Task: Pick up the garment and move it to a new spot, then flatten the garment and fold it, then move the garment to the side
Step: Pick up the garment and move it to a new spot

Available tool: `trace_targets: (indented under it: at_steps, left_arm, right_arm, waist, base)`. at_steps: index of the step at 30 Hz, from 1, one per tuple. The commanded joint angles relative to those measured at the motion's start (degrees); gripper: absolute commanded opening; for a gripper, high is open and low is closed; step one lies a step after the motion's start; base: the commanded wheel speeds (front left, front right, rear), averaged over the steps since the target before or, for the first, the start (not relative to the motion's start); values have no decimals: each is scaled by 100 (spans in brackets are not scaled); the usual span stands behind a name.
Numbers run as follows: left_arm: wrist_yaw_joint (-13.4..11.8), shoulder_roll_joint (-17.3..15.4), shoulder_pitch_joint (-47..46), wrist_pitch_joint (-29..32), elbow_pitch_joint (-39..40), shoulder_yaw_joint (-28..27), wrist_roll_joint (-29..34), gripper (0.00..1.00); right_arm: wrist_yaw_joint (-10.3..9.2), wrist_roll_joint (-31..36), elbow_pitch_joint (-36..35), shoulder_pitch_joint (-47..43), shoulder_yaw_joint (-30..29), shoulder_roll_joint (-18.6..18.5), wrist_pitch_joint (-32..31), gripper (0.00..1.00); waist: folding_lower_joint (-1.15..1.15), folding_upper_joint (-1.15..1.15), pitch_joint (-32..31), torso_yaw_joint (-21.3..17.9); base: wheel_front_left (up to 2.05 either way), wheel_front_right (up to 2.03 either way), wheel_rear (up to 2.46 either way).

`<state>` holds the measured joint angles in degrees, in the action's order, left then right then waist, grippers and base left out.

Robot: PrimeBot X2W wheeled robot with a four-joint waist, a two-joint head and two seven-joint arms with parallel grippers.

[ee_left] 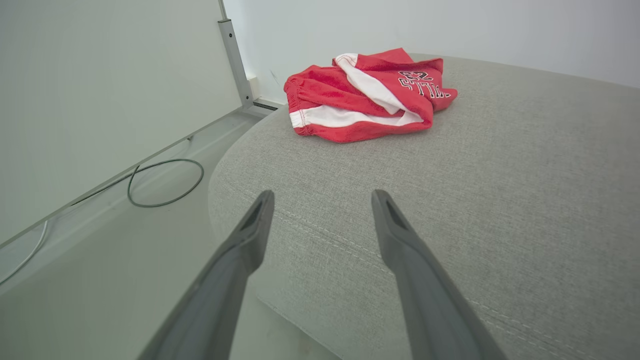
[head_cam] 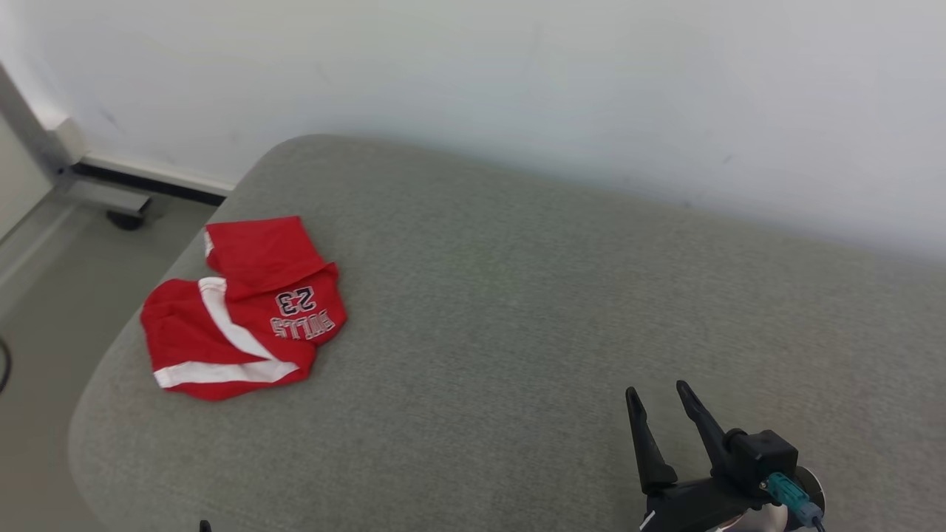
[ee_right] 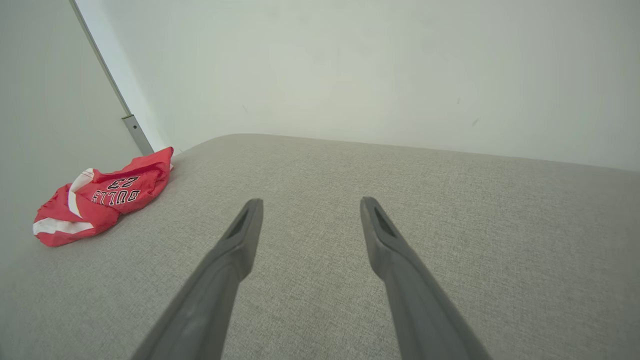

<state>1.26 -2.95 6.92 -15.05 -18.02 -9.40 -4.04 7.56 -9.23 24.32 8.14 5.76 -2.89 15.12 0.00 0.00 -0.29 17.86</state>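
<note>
Red crumpled garment [head_cam: 244, 310], grey fabric cushion [head_cam: 517, 310]

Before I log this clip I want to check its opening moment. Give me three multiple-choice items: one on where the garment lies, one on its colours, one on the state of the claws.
1. Where on the cushion does the garment lie?
A. near its left end
B. in its middle
C. at its right end

2. Which colours does the garment show?
A. blue with yellow
B. red with white stripes
C. plain black

3. How do the left claw and the right claw stand?
A. both shut on the garment
B. one shut, one open
C. both open, holding nothing

Answers:
1 A: the head view shows the garment bunched up by the cushion's left end.
2 B: every view shows red cloth with white bands.
3 C: each wrist view shows the fingers spread, with the garment lying well apart from them.
</note>
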Motion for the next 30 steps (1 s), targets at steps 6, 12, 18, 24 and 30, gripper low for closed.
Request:
trace_targets:
  at_steps: [6, 12, 18, 24, 30]
  left_arm:
    - [-54, 8, -120, -17, 37, -53, -107, 100]
    - [-61, 9, -72, -17, 96, -86, -179, 100]
    - [79, 9, -230, -17, 102, -74, -397, 100]
    - [145, 8, -639, -17, -15, -286, -581, 100]
    - [424, -122, -1274, -16, -173, -427, -351, 100]
  right_arm:
    - [-17, 74, -13, 46, 18, -1, -1, 100]
    - [-17, 157, 18, 110, 84, -2, -1, 100]
    - [-17, 309, 1, 182, 64, -1, -1, 100]
    - [-17, 554, -120, 308, 94, -11, -1, 100]
    - [-17, 682, -272, 497, 140, -191, 0, 100]
  waist:
    - [0, 0, 176, 624]
    - [0, 0, 267, 643]
    - [0, 0, 449, 528]
    - [0, 0, 830, 311]
    - [0, 0, 1292, 88]
  base:
    - [0, 0, 0]
    - [0, 0, 0]
    - [0, 0, 0]
    - [0, 0, 0]
    - [0, 0, 0]
